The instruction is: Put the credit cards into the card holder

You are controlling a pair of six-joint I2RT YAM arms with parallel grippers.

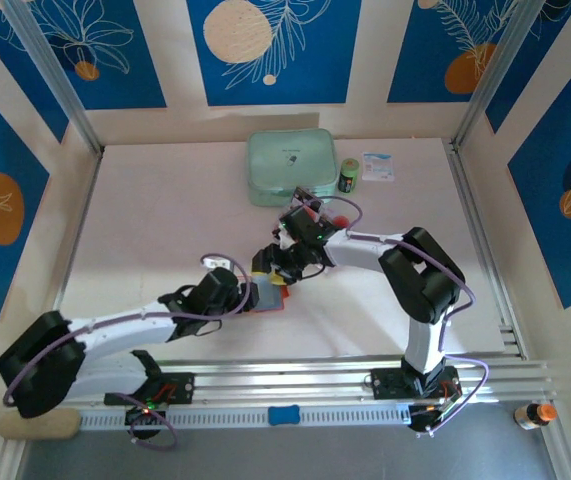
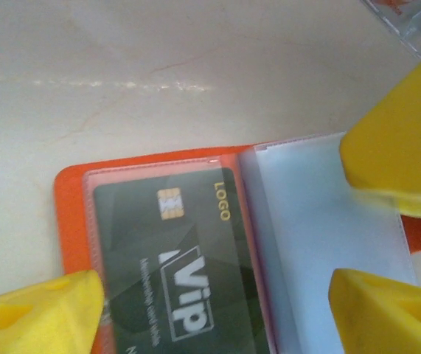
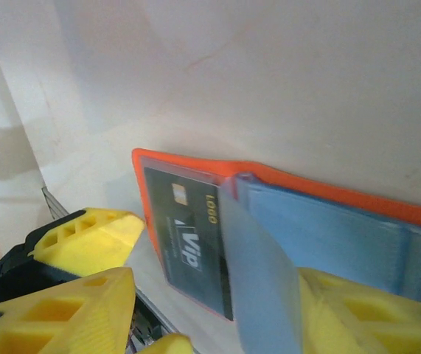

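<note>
The orange-red card holder lies open on the table, also seen in the right wrist view and from above. A dark card marked VIP sits inside its left clear sleeve. My left gripper is open and straddles the holder. My right gripper is open too. A loose clear sleeve page stands up between its fingers and leans on the right fingertip. The pale pink-white cards are hidden. A red patch behind the right arm is too small to identify.
A mint-green case stands at the back, with a small green bottle and a white packet to its right. A clear plastic tray corner lies just beyond the holder. The right gripper's finger crowds the holder's right half.
</note>
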